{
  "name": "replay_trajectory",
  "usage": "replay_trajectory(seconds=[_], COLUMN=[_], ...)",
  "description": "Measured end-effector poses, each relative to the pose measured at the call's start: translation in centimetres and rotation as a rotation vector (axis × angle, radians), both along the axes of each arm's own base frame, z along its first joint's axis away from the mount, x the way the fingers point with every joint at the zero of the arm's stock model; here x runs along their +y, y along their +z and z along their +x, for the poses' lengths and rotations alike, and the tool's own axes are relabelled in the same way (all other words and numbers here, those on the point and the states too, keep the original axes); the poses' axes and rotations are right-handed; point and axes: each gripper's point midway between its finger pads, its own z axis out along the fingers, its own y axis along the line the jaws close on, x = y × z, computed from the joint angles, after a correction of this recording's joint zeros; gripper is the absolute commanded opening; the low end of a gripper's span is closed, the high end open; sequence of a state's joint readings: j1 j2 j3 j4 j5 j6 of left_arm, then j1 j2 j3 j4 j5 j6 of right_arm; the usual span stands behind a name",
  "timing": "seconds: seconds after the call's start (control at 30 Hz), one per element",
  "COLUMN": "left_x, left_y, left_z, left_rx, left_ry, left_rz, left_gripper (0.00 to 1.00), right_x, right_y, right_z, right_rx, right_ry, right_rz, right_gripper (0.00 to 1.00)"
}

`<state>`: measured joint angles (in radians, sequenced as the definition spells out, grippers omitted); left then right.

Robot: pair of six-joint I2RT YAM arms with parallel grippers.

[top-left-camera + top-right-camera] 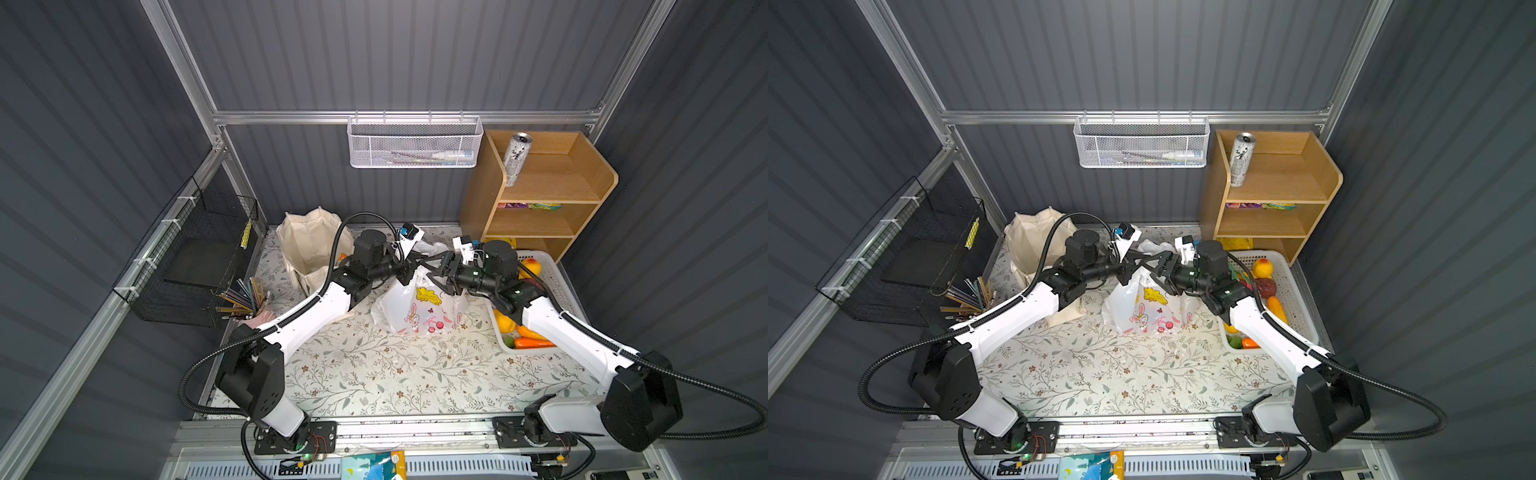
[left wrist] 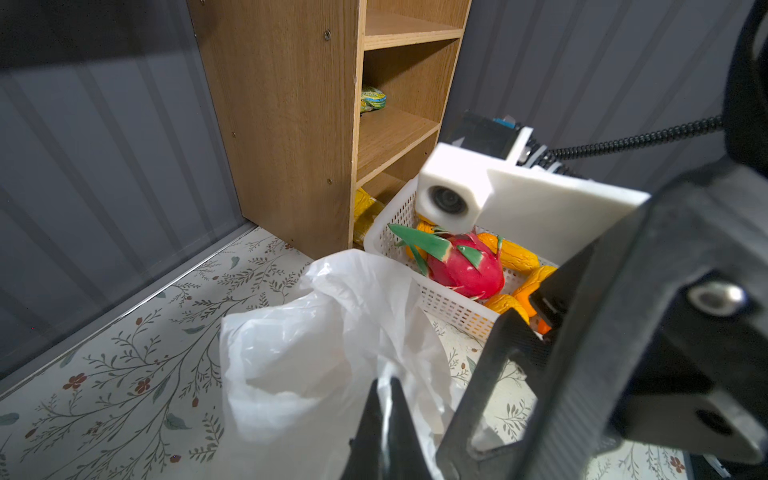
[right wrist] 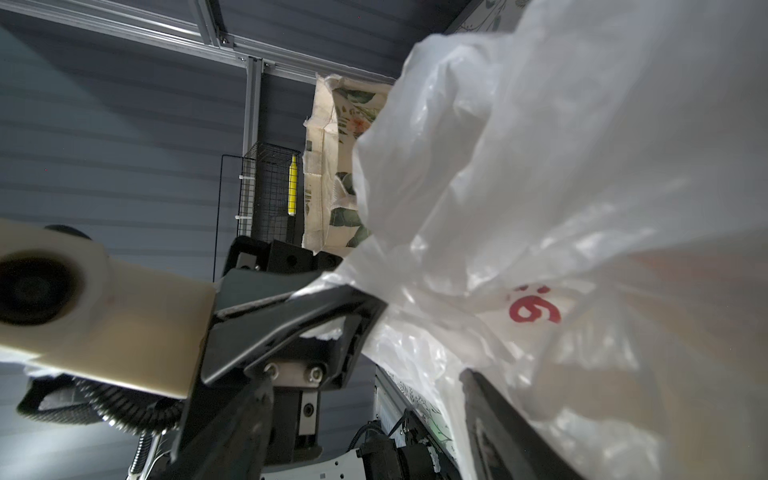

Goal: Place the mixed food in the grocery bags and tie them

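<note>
Left wrist, lower centre: plastic bag (image 2: 316, 332) is pinched by left tool (image 2: 387, 399); right tool (image 1: 431, 272), seemingly spread, should be closed opposite.

The bag (image 1: 419, 309) sits mid-tabletop (image 1: 395, 374), toward the back. The tote (image 1: 309, 245) stands left of it, further back; the pencil cup (image 1: 249, 303) is at the left edge, beside a crate (image 1: 195, 266) on the left wall. Right of the bag lies the basket (image 1: 550, 266), fruit (image 1: 528, 267) in it. Behind the basket stands the shelf (image 1: 557, 187): a can (image 1: 516, 160) on its top level, packets (image 1: 528, 205) one level down. A mesh tray (image 1: 415, 143) hangs on the back rail.
</note>
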<state>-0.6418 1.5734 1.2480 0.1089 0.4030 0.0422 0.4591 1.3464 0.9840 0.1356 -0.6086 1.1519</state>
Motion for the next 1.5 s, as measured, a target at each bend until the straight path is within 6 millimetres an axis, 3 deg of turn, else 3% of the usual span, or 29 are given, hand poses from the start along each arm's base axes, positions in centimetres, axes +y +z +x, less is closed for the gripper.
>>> replay_trajectory(seconds=[0.27,0.77,0.9,1.0,1.3,1.5], left_x=[0.6,1.2,0.3,0.4,1.8,2.2], left_y=[0.0,0.5,-1.5,-0.9,0.7,0.9], left_z=[0.4,1.2,-0.1,-0.1,1.0,1.4], left_rx=[-0.007,0.010,0.051,0.021,-0.104,-0.156], left_ry=[0.030,0.081,0.079,0.107,0.200,0.221], left_rz=[-0.012,-0.077,-0.063,-0.079,-0.071,-0.038], left_gripper=[0.00,0.00,0.00,0.00,0.00,0.00], right_x=[0.6,1.1,0.7,0.3,-1.2,-0.7], right_y=[-0.4,0.5,2.5,3.2,8.2,7.0], right_z=[1.6,2.5,3.4,3.5,3.1,2.6], right_rx=[0.014,0.002,-0.034,-0.020,-0.048,-0.003], right_ry=[-0.015,-0.016,-0.057,-0.084,-0.155,-0.147], right_rz=[-0.005,0.003,0.015,0.001,-0.008,-0.038], right_gripper=[0.76,0.81,0.82,0.83,0.90,0.90])
